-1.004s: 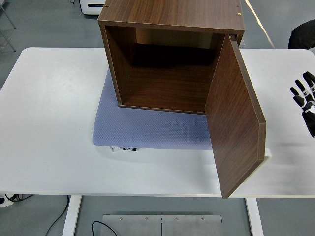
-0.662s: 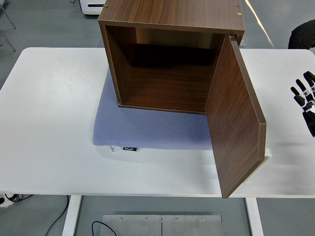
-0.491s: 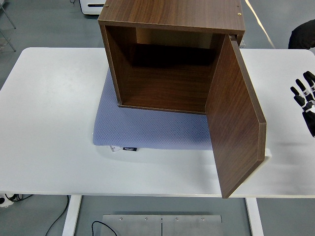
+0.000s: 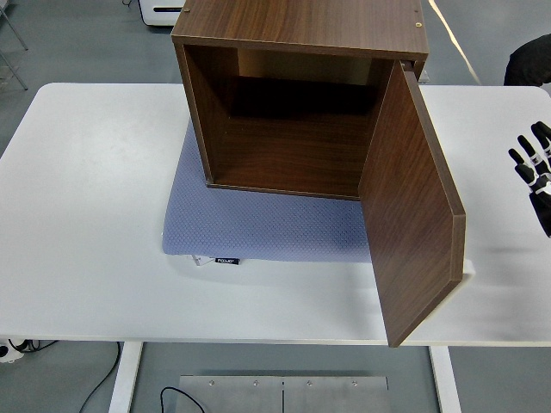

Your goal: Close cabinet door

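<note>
Cabinet (image 4: 284, 103) of dark wood is seen standing on a blue mat (image 4: 258, 228) at the middle of the white bench (image 4: 86, 215), toward the far side, its open front turned to the near edge. Its door (image 4: 413, 206) is hinged at the right side and is swung wide, so that the free edge points toward the near right of the bench and hangs clear of the mat. The inside appears empty.

Only the right hand (image 4: 535, 176) is in view, at the right edge, well apart from the door; its fingers are spread and nothing is held. The left arm is not seen.

The door is judged to be a stiff, flat panel, fairly light and free on its hinges, with a smooth face that offers little grip. No handle is visible. A grasp is probably not needed: the outer face, which is turned to the right, is best pushed leftward near the free edge, where leverage is greatest. The cabinet itself may slide on the mat if pushed hard.
</note>
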